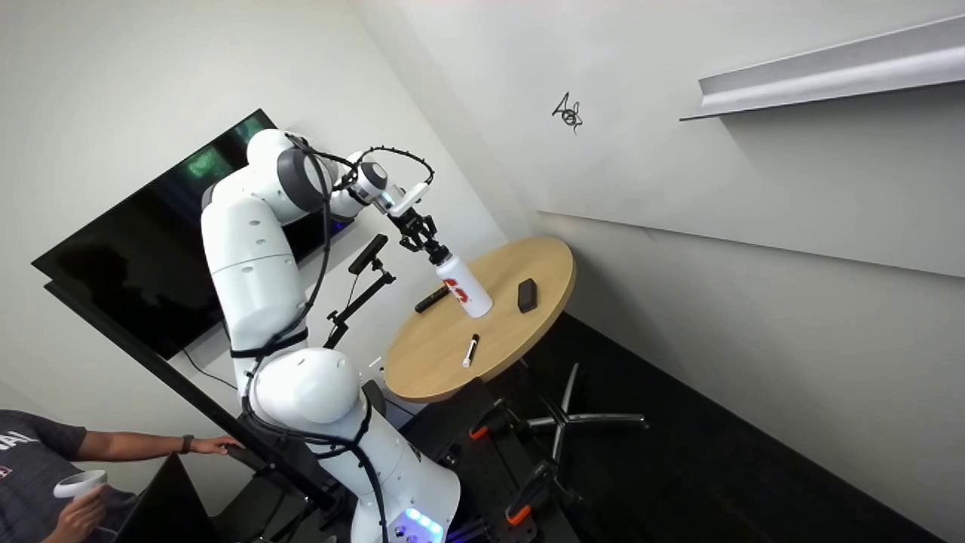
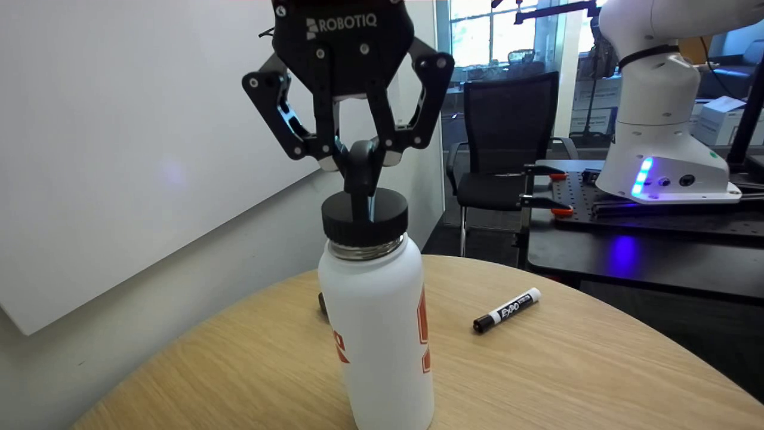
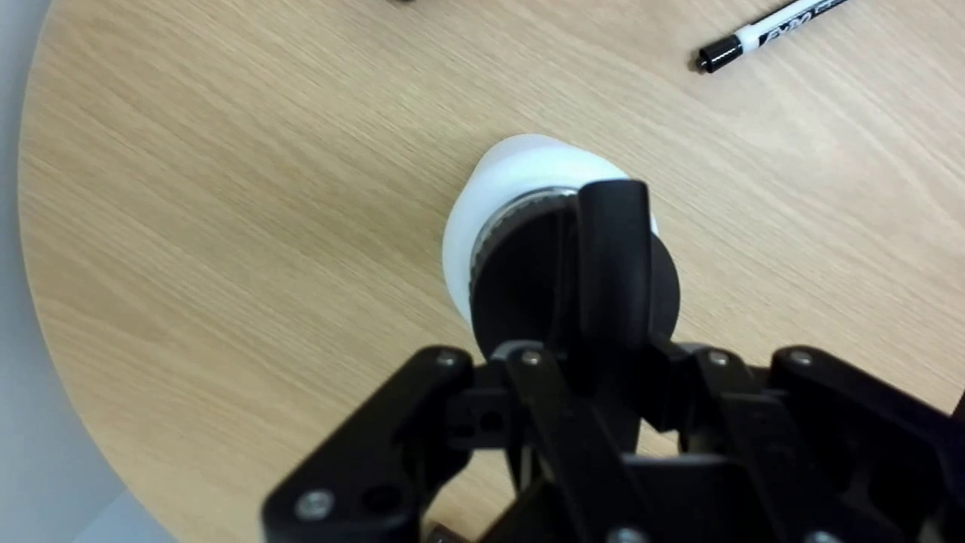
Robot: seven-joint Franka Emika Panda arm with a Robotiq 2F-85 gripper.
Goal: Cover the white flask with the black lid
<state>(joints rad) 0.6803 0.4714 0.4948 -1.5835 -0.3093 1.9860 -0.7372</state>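
The white flask with red markings stands upright on the round wooden table; it also shows in an exterior view and in the wrist view. The black lid is at the flask's mouth, with a band of steel neck showing beneath it. In the wrist view the lid hides most of the neck. I cannot tell whether it is fully seated. My gripper is above the flask, its fingers closed on the lid's upright loop handle. The wrist view shows the gripper around this handle.
A marker lies on the wooden table beside the flask. A dark block and a black cylindrical object lie on either side of the flask. A wall with a whiteboard runs along the table's edge.
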